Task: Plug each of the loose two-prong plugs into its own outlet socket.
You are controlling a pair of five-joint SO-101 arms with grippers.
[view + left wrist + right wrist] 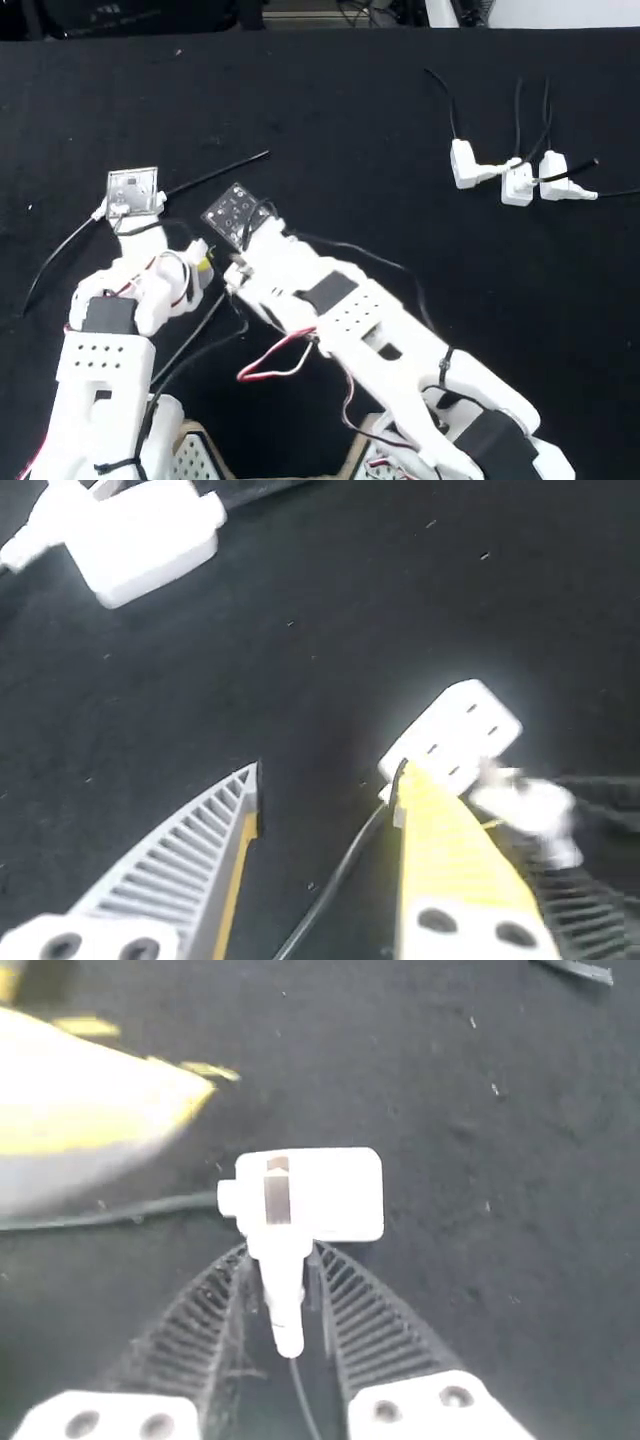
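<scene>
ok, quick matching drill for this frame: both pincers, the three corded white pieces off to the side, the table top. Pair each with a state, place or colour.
1. left pincer
2. right pincer
3. three corded white pieces
4. table top

A. black
B. shut on a white plug
C. open
D. far right in the high view, apart from both arms

Pairs: 1-C, 2-B, 3-D, 4-A
</scene>
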